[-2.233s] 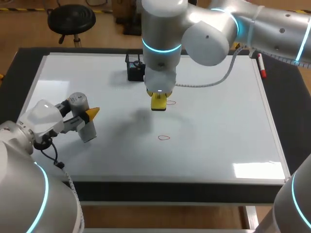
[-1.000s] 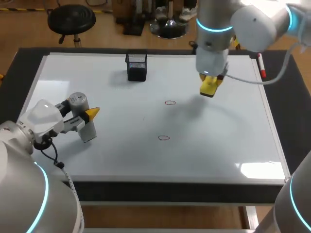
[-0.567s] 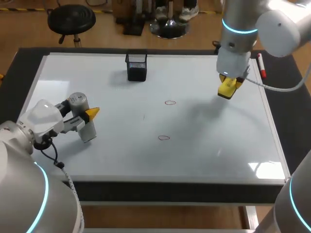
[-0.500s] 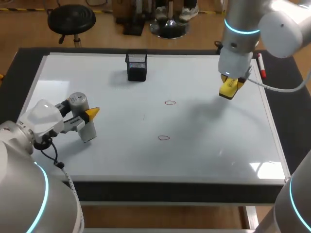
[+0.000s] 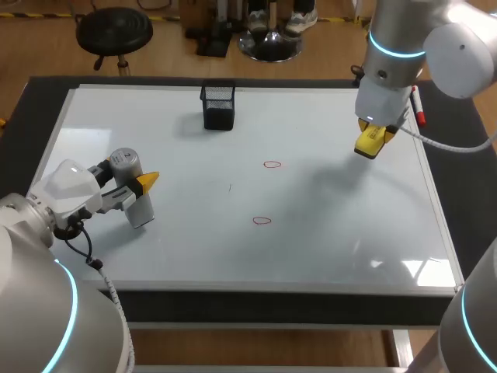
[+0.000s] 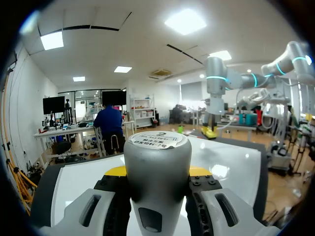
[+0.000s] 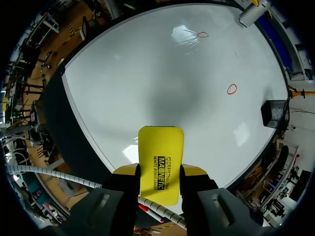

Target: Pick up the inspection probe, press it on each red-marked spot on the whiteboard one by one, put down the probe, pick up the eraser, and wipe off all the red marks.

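The inspection probe [image 5: 130, 189], a grey cylinder, stands over the left part of the whiteboard [image 5: 326, 256], and my left gripper [image 5: 140, 185] is shut on it. In the left wrist view the probe [image 6: 156, 162] fills the space between the fingers. My right gripper [image 5: 371, 138] hangs above the board's far right side, shut on the yellow eraser [image 5: 367, 145]. The eraser [image 7: 160, 162] sticks out ahead of the yellow tips in the right wrist view. Two small red ovals lie mid-board: one farther [image 5: 271, 165], one nearer [image 5: 262, 221]. The same red ovals [image 7: 232, 89] [image 7: 202, 35] show far ahead of the eraser.
A black mesh holder [image 5: 218, 106] stands at the board's far edge, left of centre. A red-capped marker [image 5: 418, 106] lies along the right frame, close behind my right gripper. The board's frame and the dark table border run all around.
My right arm has carried the eraser from beside the farther red oval out to the board's far right side. The left arm and the probe have stayed put.
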